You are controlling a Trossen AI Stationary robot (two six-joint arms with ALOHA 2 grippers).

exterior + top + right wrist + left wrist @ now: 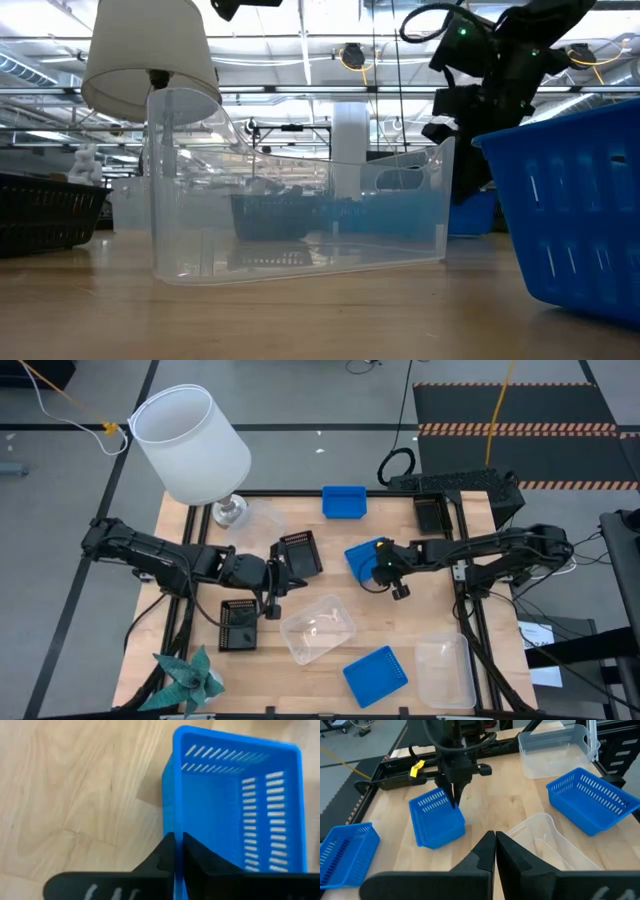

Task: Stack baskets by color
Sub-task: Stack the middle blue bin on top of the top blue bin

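Baskets rel. to my mid-table blue basket (362,555), tilted, rim pinched: 2nd blue (343,501) behind, 3rd blue (375,674) in front; clear (318,626) front-left; black (298,552) left.

The right end effector (175,851) is reaching in from the right toward the middle of the worktop, its fingers pinching tight together. The left end effector (495,851) is sitting left of centre, fingers pressed together, arm raised high.
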